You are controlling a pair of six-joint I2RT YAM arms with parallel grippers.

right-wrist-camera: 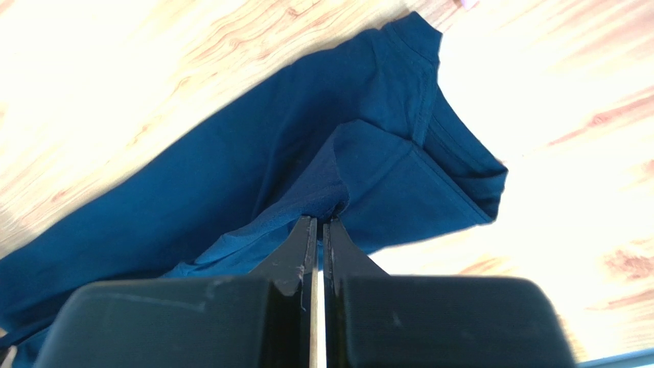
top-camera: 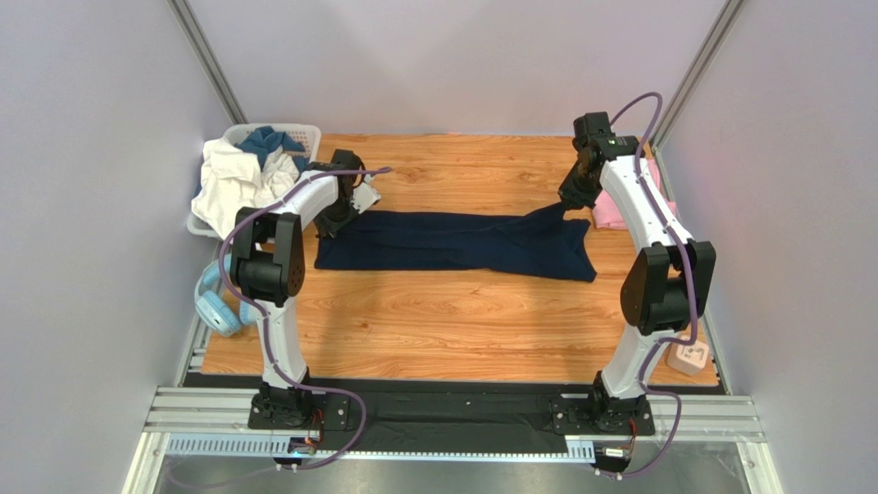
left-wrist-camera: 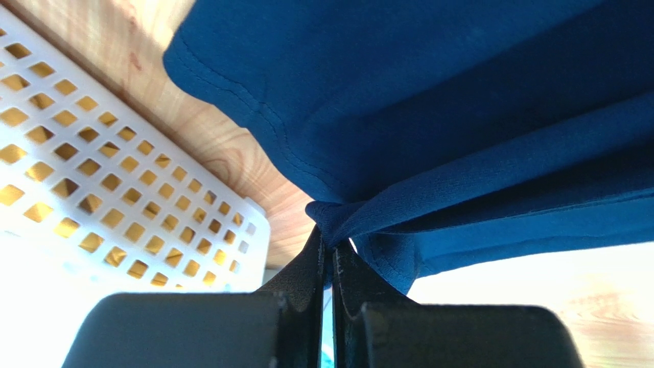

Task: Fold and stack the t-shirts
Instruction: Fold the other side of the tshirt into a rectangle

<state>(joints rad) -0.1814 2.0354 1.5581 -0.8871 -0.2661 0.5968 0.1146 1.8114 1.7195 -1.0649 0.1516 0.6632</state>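
Navy t-shirt (top-camera: 453, 242) lies on the desk (top-camera: 464, 319), long axis left to right.

Top view: left pincer (top-camera: 340, 211) at its left end, right pincer (top-camera: 570, 203) at its right end. Pink t-shirt (top-camera: 615, 213) lies just beyond the right arm.

Left wrist: jaws clamped together on a bunched edge; cloth spreads ahead.

Right wrist: jaws clamped on cloth beside a sleeve. Likely next: the right pincer opens and releases its end.

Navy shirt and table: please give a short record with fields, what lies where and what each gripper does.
navy shirt: spread across the table, left to right
left gripper: shut on its left end
right gripper: shut on its right end
pink shirt: far right edge
basket: far left corner, holds clothes
headphones: left table edge
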